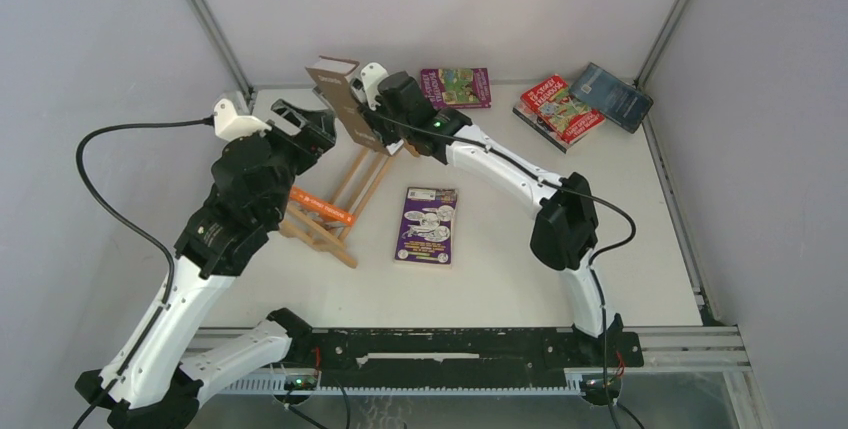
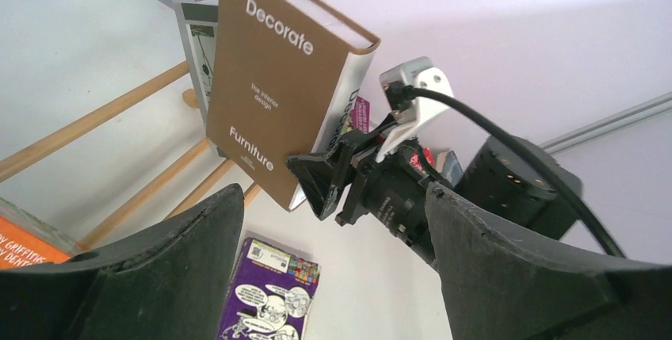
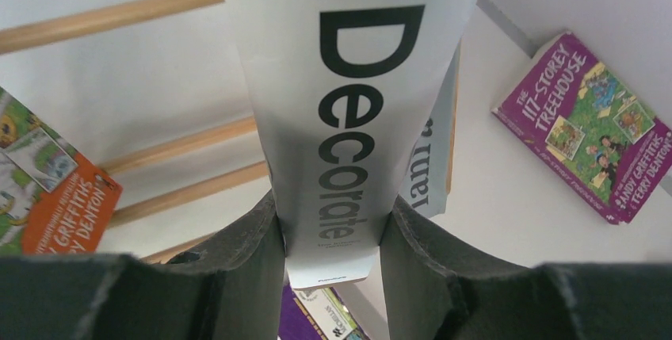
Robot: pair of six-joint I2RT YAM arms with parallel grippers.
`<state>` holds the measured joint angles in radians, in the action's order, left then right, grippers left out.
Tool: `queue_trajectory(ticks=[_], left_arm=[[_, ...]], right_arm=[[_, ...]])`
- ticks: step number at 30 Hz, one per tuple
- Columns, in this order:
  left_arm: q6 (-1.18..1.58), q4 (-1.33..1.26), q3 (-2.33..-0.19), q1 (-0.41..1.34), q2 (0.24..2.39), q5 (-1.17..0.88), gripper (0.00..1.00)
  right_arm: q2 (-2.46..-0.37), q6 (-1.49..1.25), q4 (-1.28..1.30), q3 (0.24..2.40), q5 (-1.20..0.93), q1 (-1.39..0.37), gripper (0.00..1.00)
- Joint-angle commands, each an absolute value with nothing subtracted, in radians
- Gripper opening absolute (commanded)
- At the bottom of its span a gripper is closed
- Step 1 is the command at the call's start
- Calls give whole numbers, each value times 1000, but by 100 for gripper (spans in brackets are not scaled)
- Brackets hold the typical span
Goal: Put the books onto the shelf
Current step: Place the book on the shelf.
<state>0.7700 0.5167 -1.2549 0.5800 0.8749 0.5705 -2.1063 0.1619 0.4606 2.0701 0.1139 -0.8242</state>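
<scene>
The wooden shelf stood left of centre in the top view. At its upper end was the brown "Decorate" book, its spine clamped between the right gripper's jaws. The left gripper hovered beside it, jaws wide and empty. 1 purple paperback lay flat at centre, and 1 orange paperback rested on the shelf.

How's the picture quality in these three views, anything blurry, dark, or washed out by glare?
Top external: even soft light on the table, everything sharp, no glare. Left wrist: brown book crisp, the left gripper's fingers dark and soft-edged close to the lens. Right wrist: the book's spine lettering sharp, the right gripper's fingers dark and blurred at the bottom.
</scene>
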Motion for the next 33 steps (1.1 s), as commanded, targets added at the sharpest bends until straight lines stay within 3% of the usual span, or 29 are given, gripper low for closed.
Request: queue_trajectory(ticks=[1,13,17,22,33], left_arm=[[780,444,-1238,575,872,575,88],[781,409,-1197,575,867,584,88],[781,397,-1179,575,861,582,88],[782,392,-1161,573,862,581,89],[785,372,-1134,548,857,566,89]], right_arm=[[-2119,187,471,2132,94,-797,4],[-2185,188,488,2189,70,-788,8],[-2203,190,488,2205,87,-786,15],[-2219,185,494,2218,107,-778,31],[-2203,225,516,2220,162,-761,33]])
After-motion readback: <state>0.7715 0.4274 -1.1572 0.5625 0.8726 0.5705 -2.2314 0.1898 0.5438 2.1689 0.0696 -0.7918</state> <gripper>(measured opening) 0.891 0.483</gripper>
